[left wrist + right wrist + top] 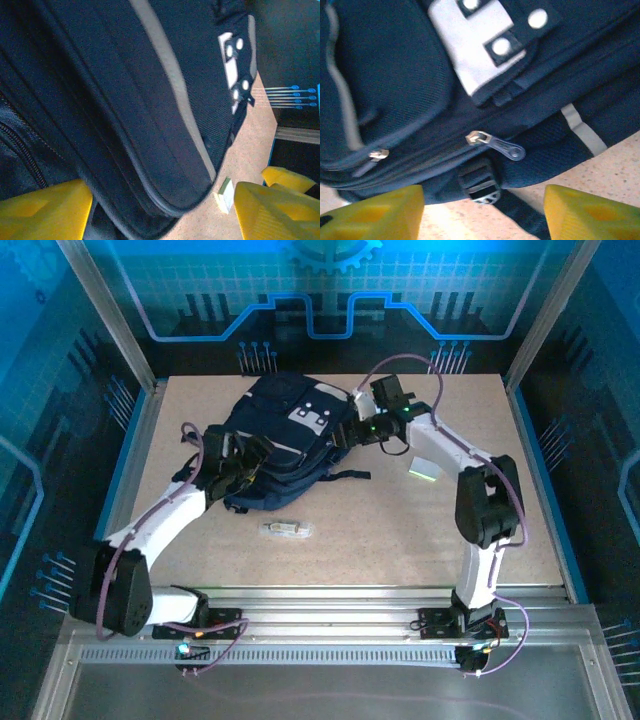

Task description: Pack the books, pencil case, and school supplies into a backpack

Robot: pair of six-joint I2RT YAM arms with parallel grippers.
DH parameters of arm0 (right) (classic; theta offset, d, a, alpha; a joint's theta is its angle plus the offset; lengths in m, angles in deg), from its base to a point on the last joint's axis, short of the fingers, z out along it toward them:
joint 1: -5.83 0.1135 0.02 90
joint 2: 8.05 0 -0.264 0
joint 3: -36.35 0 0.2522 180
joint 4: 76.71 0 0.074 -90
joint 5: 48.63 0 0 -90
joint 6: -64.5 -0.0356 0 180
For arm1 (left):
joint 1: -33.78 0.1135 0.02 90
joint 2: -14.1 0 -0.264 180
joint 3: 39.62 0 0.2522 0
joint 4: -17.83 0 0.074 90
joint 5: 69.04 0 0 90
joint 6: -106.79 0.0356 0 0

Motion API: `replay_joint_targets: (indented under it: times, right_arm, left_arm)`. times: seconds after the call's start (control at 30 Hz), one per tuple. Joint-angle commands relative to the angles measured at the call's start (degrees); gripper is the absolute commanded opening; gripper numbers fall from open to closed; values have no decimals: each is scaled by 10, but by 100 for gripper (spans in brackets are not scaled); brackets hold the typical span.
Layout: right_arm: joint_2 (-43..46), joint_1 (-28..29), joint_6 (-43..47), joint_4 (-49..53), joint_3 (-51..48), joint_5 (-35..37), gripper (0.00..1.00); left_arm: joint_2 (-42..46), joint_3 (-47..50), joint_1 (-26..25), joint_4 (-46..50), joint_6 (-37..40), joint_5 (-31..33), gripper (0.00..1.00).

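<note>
Top view: left arm covers the near-left corner of the backpack (288, 405). The left gripper (243, 458) and right gripper (352, 430) are too small and dark there to read their jaws. Whether the main compartment is open cannot be told from any view. Left wrist view: left gripper (160, 220) is spread wide. Its yellow fingers (45, 210) are cut off by the bottom edge, and the backpack's rounded piped edge lies between them without being pinched. Right wrist view: right gripper (482, 220) is likewise spread, fingers (592, 215) cropped, and bare worktop and a strap lie in the gap. The backpack lies flat at the far-centre of the worktop (400, 540), front face up. Its long axis runs diagonally from far-right to near-left, with a black strap (345, 475) trailing right. The fabric is a dark navy coarse weave with a soft pale stripe (170, 85). A white-grey patch (465, 55) carries round pale studs. A metal zip slider with a rubbery blue pull (495, 144) lies along the zip line, and a black plastic buckle (481, 189) sits below it. The clear tube (286, 529) lies near the backpack's near edge, apart from it, long axis left-right; its details are blurred. The small yellow-green pad (424, 469) lies flat to the right of the backpack, under the right arm's reach. Its edge also shows in the left wrist view (226, 194).
</note>
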Motion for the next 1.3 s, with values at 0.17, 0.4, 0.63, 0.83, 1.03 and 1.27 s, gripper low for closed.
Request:
replay_joint_targets:
  times: [0.17, 0.4, 0.63, 0.83, 1.03, 1.27]
  right_arm:
    - [19, 60, -50, -56, -5, -19, 90]
    - [-15, 102, -164, -161, -27, -15, 94]
    - [-35, 126, -252, -213, -51, 0, 94]
    - [-54, 129, -321, -268, -76, -16, 94]
    - [-71, 142, -377, -312, -86, -55, 93]
    - [-30, 175, -432, -332, -107, -102, 92]
  left_arm:
    - [61, 22, 4, 47, 53, 27, 76]
    - [52, 91, 6, 1, 67, 46, 28]
    - [-14, 110, 8, -27, 97, 59, 18]
    - [-99, 124, 7, -130, 104, 22, 16]
    - [-156, 126, -4, -190, 98, -10, 15]
    - [-179, 114, -18, -210, 89, -9, 14]
